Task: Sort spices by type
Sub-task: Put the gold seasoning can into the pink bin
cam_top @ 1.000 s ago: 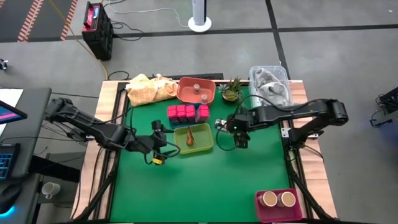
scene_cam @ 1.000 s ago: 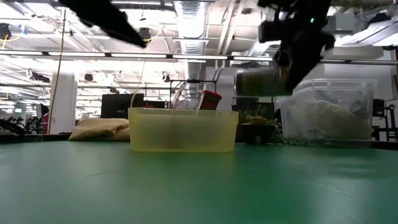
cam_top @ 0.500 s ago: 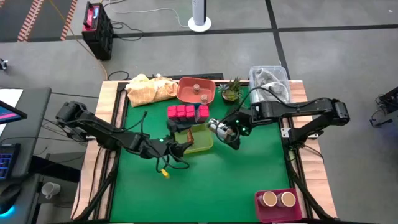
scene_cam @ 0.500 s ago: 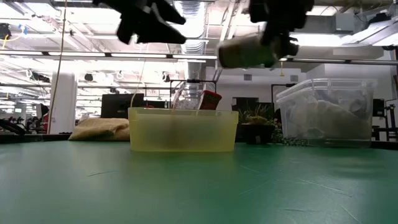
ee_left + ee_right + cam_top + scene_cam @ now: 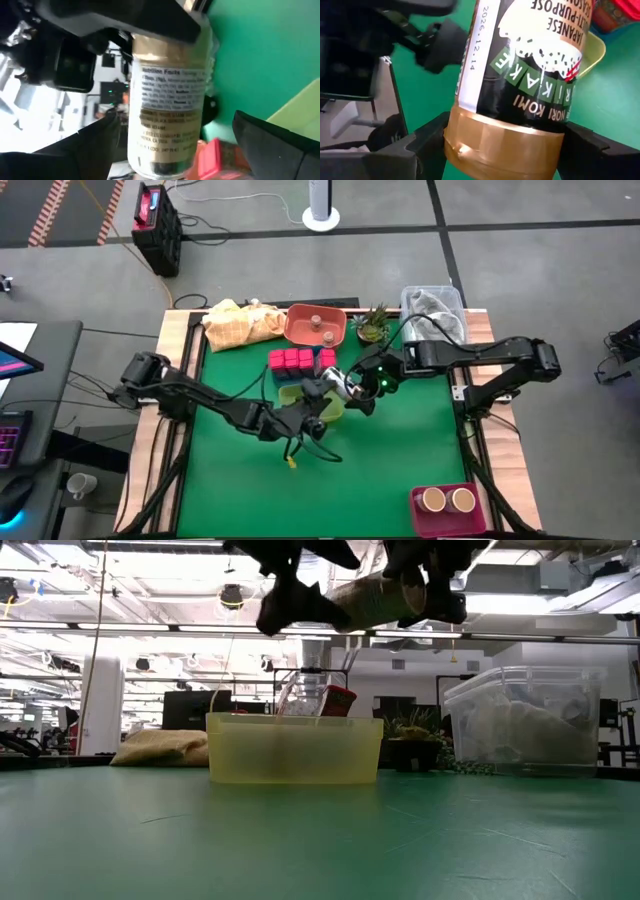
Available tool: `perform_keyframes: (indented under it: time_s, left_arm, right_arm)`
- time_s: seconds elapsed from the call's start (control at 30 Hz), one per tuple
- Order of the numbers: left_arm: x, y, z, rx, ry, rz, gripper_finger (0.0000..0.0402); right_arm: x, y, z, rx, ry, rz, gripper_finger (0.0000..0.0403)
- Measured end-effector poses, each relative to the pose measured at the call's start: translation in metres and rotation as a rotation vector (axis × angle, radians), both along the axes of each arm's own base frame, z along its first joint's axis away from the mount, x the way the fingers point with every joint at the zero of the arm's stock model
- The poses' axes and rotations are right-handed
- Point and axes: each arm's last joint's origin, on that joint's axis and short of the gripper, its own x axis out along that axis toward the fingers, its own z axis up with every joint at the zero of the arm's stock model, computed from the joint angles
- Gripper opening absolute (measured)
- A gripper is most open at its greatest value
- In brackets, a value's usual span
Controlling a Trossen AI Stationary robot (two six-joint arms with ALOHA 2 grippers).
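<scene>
Near the top edge, the right gripper [image 5: 425, 585] clamps a spice jar [image 5: 370, 602] between its jaws, the jar lying almost level in the air with one end sticking out past the fingers. Just beside that free end hangs the left gripper [image 5: 300, 585], its jaws spread and the jar's end near them; whether they touch it cannot be told. Well below both sets of jaws, a pale yellow see-through tub [image 5: 295, 748] sits on the green table [image 5: 320, 840]. Beyond it stands a clear open box [image 5: 525, 720], off to the side below the right gripper's jaws.
</scene>
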Motion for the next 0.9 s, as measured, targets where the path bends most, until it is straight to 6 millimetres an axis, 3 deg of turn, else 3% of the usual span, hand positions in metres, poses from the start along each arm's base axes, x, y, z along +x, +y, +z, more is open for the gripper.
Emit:
perform_keyframes:
  time_s: [0.2, 0.4, 0.63, 0.9]
  left_arm:
    - [0.008, 0.008, -0.004, 0.126, 0.045, 0.045, 0.0366]
    - [0.011, 0.025, -0.003, 0.123, 0.043, 0.097, 0.0362]
    - [0.011, 0.021, -0.003, 0.087, 0.016, 0.067, 0.0265]
    - [0.01, 0.017, -0.005, 0.031, -0.015, 0.059, 0.0266]
  right_arm:
    - [0.002, 0.008, 0.002, 0.006, -0.033, 0.02, 0.0311]
    - [0.003, 0.014, 0.003, 0.006, -0.046, 0.042, 0.0311]
    - [0.003, 0.013, 0.003, 0.001, -0.047, 0.044, 0.0311]
    - [0.003, 0.008, 0.003, -0.01, -0.055, 0.05, 0.0331]
